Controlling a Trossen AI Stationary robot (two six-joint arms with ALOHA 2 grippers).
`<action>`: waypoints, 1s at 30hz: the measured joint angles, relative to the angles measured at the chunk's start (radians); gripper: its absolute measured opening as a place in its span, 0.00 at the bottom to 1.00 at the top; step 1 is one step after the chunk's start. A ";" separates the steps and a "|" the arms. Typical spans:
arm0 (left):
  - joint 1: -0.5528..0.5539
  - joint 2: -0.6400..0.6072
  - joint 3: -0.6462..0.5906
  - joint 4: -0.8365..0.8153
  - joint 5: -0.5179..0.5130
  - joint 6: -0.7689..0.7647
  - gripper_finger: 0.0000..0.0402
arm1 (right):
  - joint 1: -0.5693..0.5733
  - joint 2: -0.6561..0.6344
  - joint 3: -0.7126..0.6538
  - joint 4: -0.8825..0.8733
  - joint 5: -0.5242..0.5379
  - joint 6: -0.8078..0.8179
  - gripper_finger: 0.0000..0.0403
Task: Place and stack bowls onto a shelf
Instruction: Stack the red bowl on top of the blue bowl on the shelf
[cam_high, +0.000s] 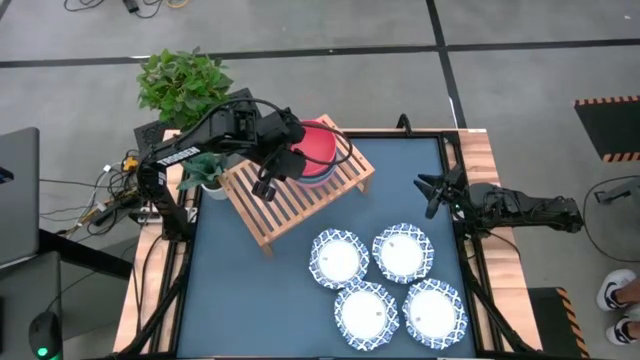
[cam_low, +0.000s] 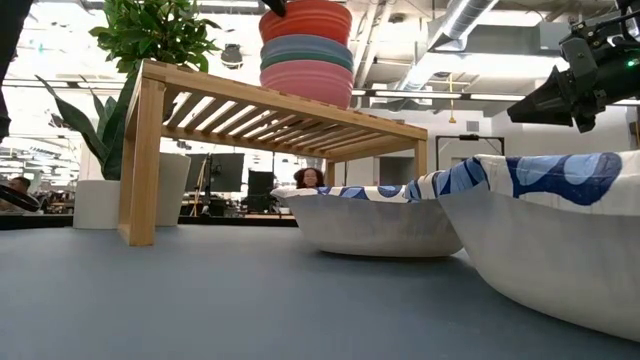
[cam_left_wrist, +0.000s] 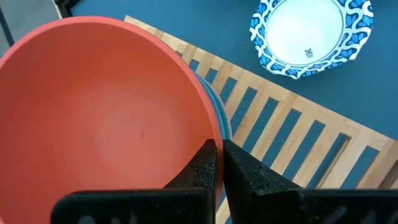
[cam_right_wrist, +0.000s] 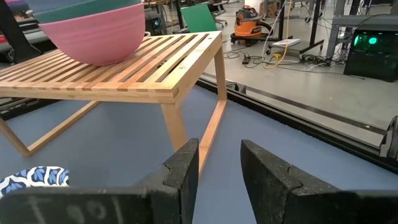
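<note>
We see plain bowls stacked on the shelf (cam_high: 300, 190), red bowl (cam_left_wrist: 93, 118) topmost. Left hand (cam_left_wrist: 217, 171) closed above it; right hand (cam_right_wrist: 217, 165) open, idle beyond the shelf. Four white dishes (cam_high: 385, 285) remain on tabletop (cam_high: 240, 300).

The left arm reaches from the frame's left toward upper centre, its left gripper (cam_high: 268, 186) pinched closed. The right arm waits at right, its right gripper (cam_high: 432, 192) parted.
</note>
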 joint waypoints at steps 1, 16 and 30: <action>0.000 0.000 0.000 0.000 0.000 0.000 0.00 | 0.000 0.000 0.000 0.000 0.000 0.000 0.36; 0.000 -0.001 0.000 0.014 0.007 -0.004 0.00 | 0.000 0.000 0.000 0.000 0.000 0.000 0.36; 0.000 -0.001 0.000 0.020 0.030 -0.004 0.00 | 0.000 0.000 0.000 0.000 -0.001 0.000 0.36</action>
